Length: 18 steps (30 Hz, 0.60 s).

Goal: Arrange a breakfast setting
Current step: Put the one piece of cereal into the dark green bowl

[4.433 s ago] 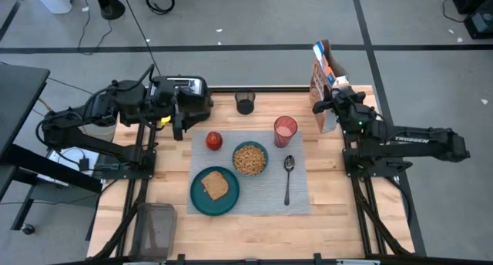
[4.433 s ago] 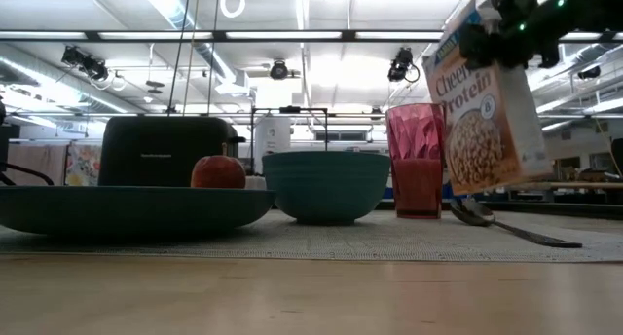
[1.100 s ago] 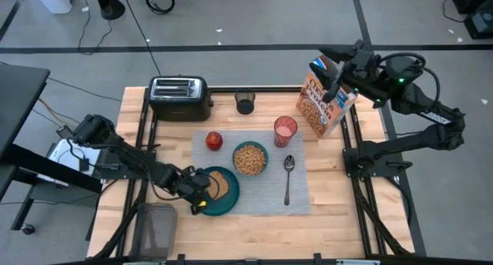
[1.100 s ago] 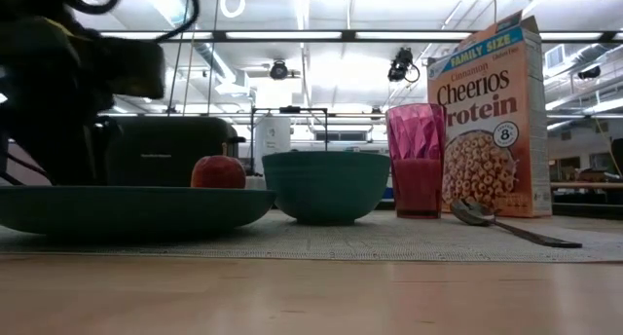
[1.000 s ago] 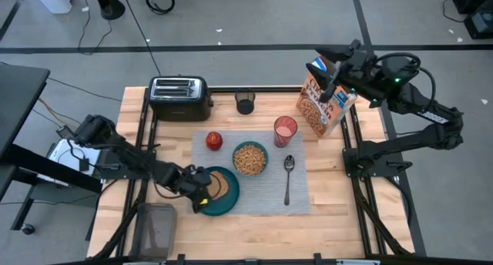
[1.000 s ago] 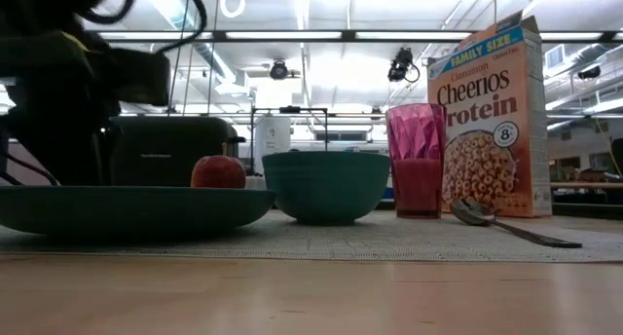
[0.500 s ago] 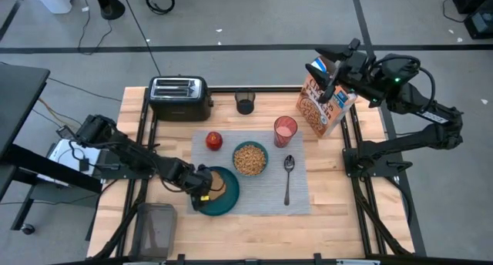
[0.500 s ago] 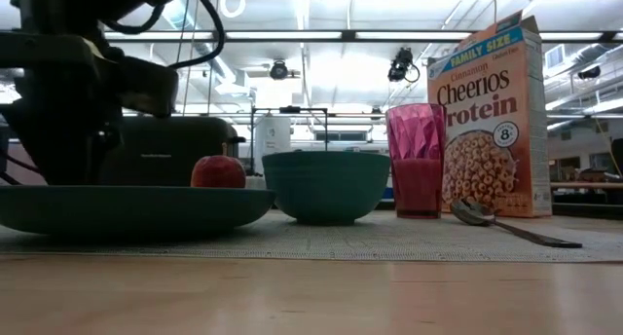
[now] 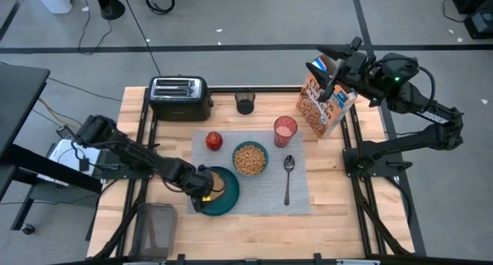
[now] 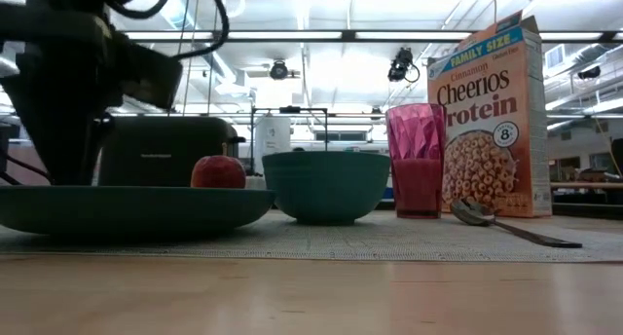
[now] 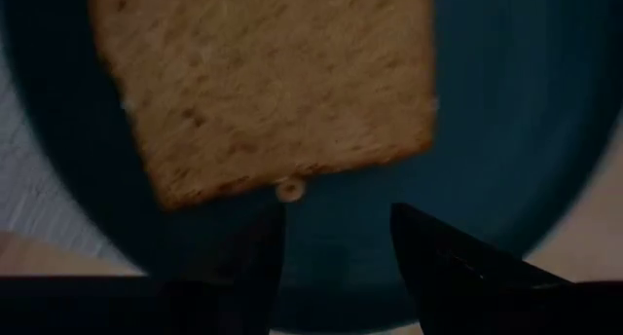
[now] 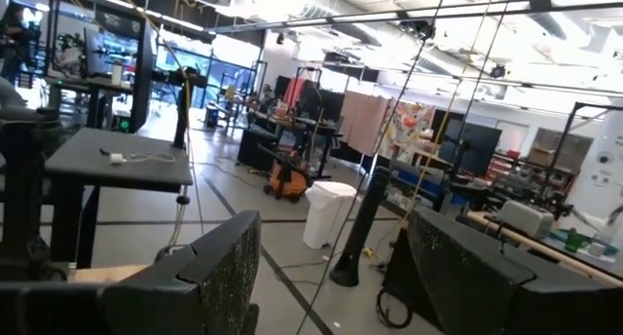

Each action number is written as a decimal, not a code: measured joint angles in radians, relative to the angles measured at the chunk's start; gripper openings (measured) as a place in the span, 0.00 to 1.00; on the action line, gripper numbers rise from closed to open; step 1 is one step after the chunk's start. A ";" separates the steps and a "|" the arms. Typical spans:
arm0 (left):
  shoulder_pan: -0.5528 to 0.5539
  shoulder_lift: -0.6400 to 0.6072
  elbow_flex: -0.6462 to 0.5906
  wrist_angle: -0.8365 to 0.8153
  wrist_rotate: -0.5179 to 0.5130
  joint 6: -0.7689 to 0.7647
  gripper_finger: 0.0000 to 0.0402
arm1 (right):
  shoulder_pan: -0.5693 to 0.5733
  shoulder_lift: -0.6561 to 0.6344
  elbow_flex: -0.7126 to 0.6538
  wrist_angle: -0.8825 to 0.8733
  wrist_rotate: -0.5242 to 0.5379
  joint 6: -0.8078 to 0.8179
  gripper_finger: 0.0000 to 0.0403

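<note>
Since the earlier frames, the left end effector (image 9: 206, 189) has come a long way down to just over the plate (image 9: 225, 205), and the box (image 9: 324, 102), once carried, now stands on the tabletop (image 9: 254, 230) at the far right. The left fingers (image 11: 438, 262) are apart, empty, just above the toast (image 11: 263, 82), which lies flat on the plate. The right end effector (image 9: 337, 63) hangs above the box top, fingers apart, holding nothing.

On the mat (image 9: 296, 199) are the plate near left, the apple (image 9: 214, 140) far left, the bowl (image 9: 249, 159) with cereal in the middle, the cup (image 9: 285, 130) and the spoon (image 9: 288, 176) on the right. The setting looks nearly complete; I judge only picking a stray cereal ring off the plate and the arms' retreat are left.
</note>
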 joint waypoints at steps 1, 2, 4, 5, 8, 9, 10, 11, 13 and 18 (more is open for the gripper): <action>0.000 0.003 -0.001 -0.014 0.001 -0.001 0.48 | -0.001 0.000 0.000 -0.001 0.002 -0.001 0.66; 0.001 0.010 -0.001 -0.025 0.001 -0.002 0.48 | 0.000 -0.001 0.000 -0.001 0.002 -0.001 0.66; 0.001 0.026 -0.001 -0.017 0.007 -0.001 0.48 | 0.000 -0.003 0.000 -0.002 0.002 -0.003 0.66; 0.001 0.033 -0.001 -0.020 0.007 0.001 0.48 | 0.000 -0.004 0.000 -0.004 0.002 -0.003 0.66; 0.005 0.053 -0.001 0.008 0.009 0.002 0.48 | 0.000 -0.011 0.000 -0.007 0.002 -0.003 0.66; 0.009 0.059 -0.001 0.018 0.009 0.002 0.48 | 0.000 -0.013 0.000 -0.005 0.002 -0.003 0.66; 0.012 0.062 -0.001 0.028 0.008 0.002 0.48 | 0.000 -0.016 0.000 -0.004 0.002 -0.003 0.66; 0.016 0.062 -0.001 0.030 0.008 0.002 0.48 | 0.000 -0.019 0.000 -0.010 0.002 -0.003 0.66; 0.028 0.062 -0.001 0.033 0.007 0.005 0.48 | 0.000 -0.024 0.000 -0.009 0.002 -0.003 0.66; 0.045 0.062 -0.001 0.035 0.004 0.050 0.48 | 0.000 -0.032 0.000 -0.032 0.002 -0.003 0.66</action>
